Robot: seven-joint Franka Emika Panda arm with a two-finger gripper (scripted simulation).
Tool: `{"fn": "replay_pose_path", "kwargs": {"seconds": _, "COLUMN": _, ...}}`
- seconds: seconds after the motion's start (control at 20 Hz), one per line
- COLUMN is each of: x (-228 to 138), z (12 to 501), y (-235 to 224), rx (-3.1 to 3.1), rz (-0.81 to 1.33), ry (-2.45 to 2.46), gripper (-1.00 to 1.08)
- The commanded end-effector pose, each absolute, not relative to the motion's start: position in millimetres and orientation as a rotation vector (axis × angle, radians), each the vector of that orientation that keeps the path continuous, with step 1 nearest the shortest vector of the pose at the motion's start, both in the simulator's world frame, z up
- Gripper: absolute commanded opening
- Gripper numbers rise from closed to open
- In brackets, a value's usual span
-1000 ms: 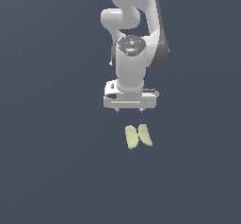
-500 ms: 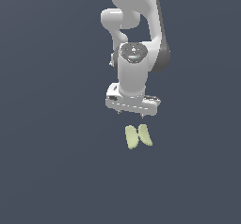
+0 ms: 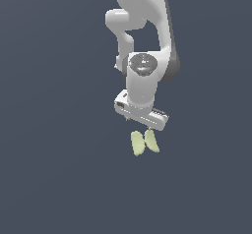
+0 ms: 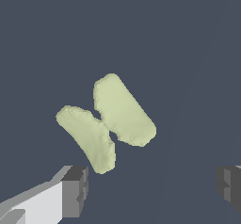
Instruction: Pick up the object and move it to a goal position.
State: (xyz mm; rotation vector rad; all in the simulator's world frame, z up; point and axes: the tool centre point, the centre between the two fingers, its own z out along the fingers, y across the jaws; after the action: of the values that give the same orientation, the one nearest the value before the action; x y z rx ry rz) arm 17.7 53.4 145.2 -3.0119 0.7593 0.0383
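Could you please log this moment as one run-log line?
phase: approach | gripper: open, above object | object: on surface, not grasped

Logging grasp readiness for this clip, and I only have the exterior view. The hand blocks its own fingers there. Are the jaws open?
Observer: Yes. In the wrist view the gripper is open, its two dark fingertips far apart with nothing between them.
Operator: Is it touching the object?
Observer: No. The object lies clear of both fingertips, on the bare dark surface.
Operator: Would it fit between them?
Observer: Probably. Its two lobes, joined at a narrow waist, together look narrower than the gap.
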Motion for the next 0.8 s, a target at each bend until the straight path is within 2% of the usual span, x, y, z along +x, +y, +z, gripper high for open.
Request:
{"fn": "replay_pose_path", "kwargs": {"seconds": 0.0, "x": 20.3, "z": 140.3, "y": 55.8, "rx": -2.986, "rz": 0.039, "ry": 0.859, "gripper": 1.00}}
{"fn": "replay_pose_path", "kwargs": {"seconds": 0.75, "x": 33.9, "z": 111.1, "y": 69.9, "rx": -2.779, "rz": 0.037, "ry": 1.422, "gripper": 1.00}}
